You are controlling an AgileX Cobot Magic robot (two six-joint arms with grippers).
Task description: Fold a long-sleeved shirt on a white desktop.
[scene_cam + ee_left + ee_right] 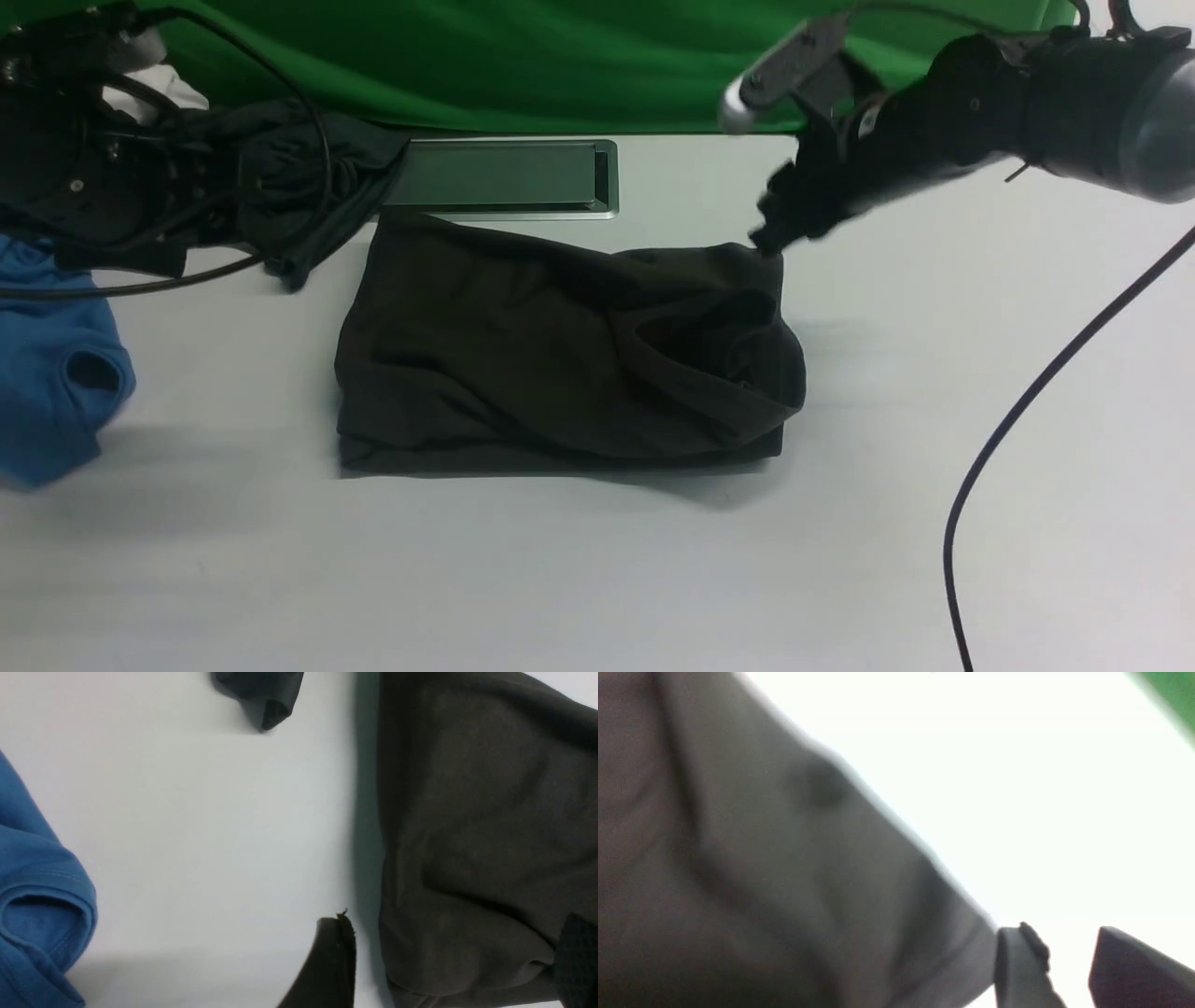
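Note:
The long-sleeved shirt point(560, 355) lies on the white desktop point(597, 569) as a dark olive-brown, roughly rectangular bundle with a loose fold bulging at its right end. My right gripper point(770, 238) hovers at the shirt's far right corner. In the right wrist view this gripper point(1069, 970) is open, with bare white between its fingers point(1017, 966) and the shirt's edge point(784, 882) just beside one finger. My left gripper point(455, 961) is open wide, high up near the shirt's left end point(476, 835), holding nothing. The left arm point(93, 168) is raised at the far left.
A charcoal-grey garment point(308, 187) is heaped under the left arm, its tip point(266, 695) near the shirt. A bright blue shirt point(56, 373) lies at the left edge. The grey cable hatch point(504, 177) sits behind the shirt. A black cable point(1027, 420) hangs at the right.

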